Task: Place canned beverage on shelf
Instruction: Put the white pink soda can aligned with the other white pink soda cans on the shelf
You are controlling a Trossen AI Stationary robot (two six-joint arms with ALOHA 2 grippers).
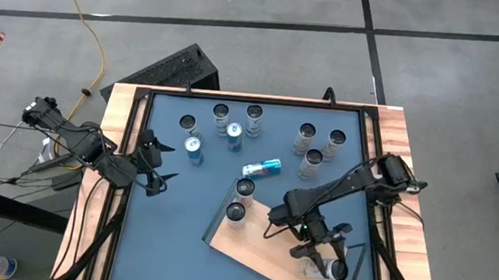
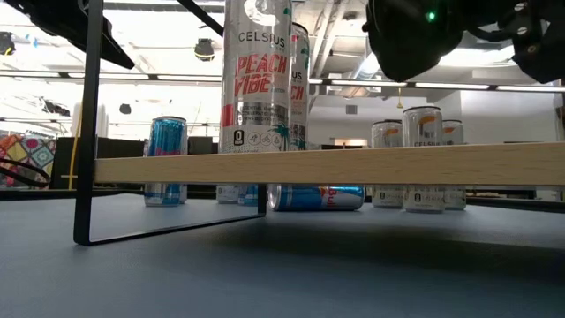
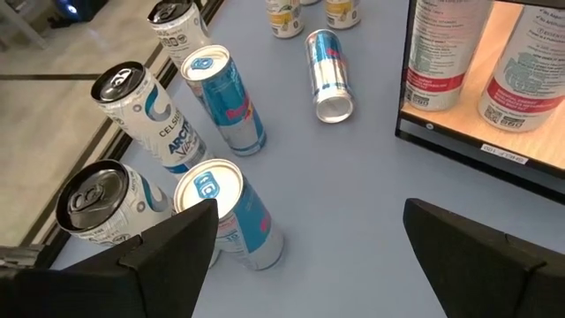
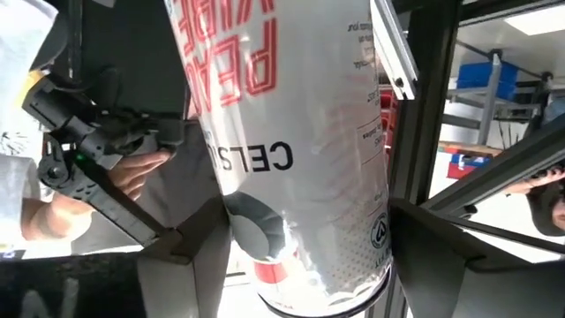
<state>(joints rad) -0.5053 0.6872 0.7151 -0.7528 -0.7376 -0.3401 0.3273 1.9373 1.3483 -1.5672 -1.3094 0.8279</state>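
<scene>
Blue table (image 1: 181, 197) with wooden strips (image 1: 409, 236) along its sides. On the floor past it, a yellow cable (image 1: 95, 40) at 10 o'clock and a black ribbed case (image 1: 170, 70) at 11.

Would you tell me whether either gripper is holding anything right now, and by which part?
The right gripper holds a Celsius can between its fingers, around the can's side; the left gripper is open and empty.

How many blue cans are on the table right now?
3. One upright blue can and a second upright blue can stand left of centre; a tipped blue can lies beside the shelf. None seems hidden.
</scene>
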